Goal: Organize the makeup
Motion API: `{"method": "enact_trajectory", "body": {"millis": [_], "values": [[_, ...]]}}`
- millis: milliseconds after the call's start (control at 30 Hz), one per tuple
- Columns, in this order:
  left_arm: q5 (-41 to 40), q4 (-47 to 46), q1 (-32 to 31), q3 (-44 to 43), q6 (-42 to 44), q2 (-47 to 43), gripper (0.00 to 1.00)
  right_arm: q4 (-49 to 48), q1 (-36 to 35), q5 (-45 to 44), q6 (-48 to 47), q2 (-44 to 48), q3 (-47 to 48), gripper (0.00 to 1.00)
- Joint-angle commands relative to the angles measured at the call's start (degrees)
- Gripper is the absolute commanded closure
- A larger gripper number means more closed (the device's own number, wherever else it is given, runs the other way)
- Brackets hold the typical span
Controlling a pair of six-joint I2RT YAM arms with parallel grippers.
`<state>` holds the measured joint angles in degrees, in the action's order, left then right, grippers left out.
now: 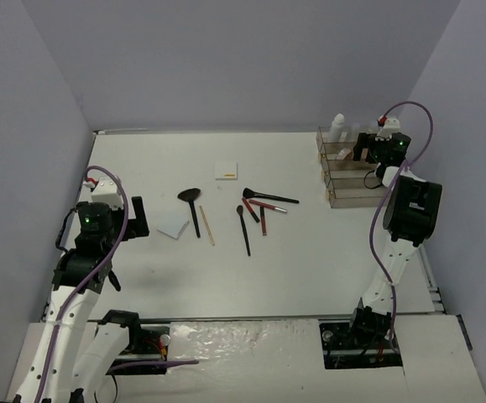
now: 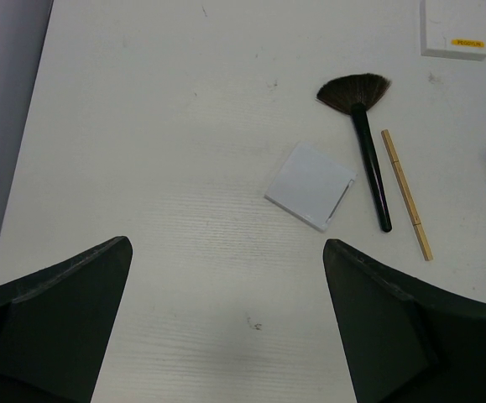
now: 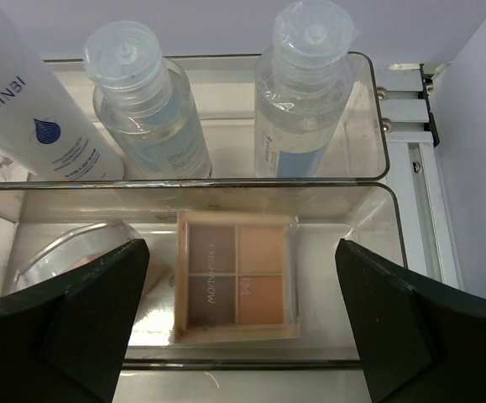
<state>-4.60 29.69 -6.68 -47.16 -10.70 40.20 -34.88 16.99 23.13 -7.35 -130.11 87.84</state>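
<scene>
Over at the organizer (image 1: 352,172), right jaws hanging just above it, spread wide, gripping nothing. Directly below, flat in the organizer's second tier from the back: the palette (image 3: 237,275), touched by neither jaw. In that same tier, partly hidden behind one jaw: the compact (image 3: 75,248). In the organizer's back tier, upright in a row: three bottles (image 3: 146,105).

Out on the bench (image 1: 326,252), well left of the organizer, the loose lot. Nearest the organizer: a long brush (image 1: 269,197), with the red pencils (image 1: 263,220) just beside it and a slim brush (image 1: 243,228) alongside. Further from the organizer: the tan pencil (image 1: 206,225), lying just beside the fan brush (image 1: 192,208). Further again: a plain pad (image 1: 173,225), close to the fan brush's handle but apart from it. Towards the back wall, level with the organizer's middle tiers: a labelled pad (image 1: 226,170), alone.

Farthest from the organizer, left jaws fully apart as well, holding nothing, hanging above bare bench, the plain pad just ahead.
</scene>
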Motion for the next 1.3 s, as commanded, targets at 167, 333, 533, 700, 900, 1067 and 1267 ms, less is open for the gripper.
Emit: {"method": "enact_trajectory", "body": {"millis": [167, 333, 533, 700, 900, 1067, 1267], "values": [[0.8, -3.4, 0.4, -1.4, -0.4, -2.9, 0.03, 0.5, -3.7, -6.9, -1.3, 15.1, -3.9, 0.07], [1.5, -3.6, 0.3, -1.2, -0.8, -3.7, 0.03, 2.6, -7.9, -16.7, 2.7, 23.8, -9.1, 0.06], [2.5, -3.6, 0.2, -0.9, -1.1, -3.3, 0.03, 12.3, -19.9, -20.0, 9.2, 35.5, -14.0, 0.02], [2.7, -3.2, 0.3, -0.9, -1.5, -1.3, 0.03, 17.1, -30.3, -15.9, 11.8, 41.7, -20.4, 0.00], [5.1, -4.3, 0.2, -1.0, 0.0, 5.7, 0.03, 17.7, -40.2, -11.1, 13.6, 50.1, -31.2, 0.00], [10.0, -5.3, 0.2, -1.9, 0.2, 15.1, 0.03, 16.1, -41.1, -10.8, 14.5, 60.6, -39.3, 0.00], [15.8, -7.6, 0.1, -4.3, 1.3, 27.6, 0.03, 16.5, -41.1, -11.0, 13.8, 70.4, -45.8, 0.00]]}}
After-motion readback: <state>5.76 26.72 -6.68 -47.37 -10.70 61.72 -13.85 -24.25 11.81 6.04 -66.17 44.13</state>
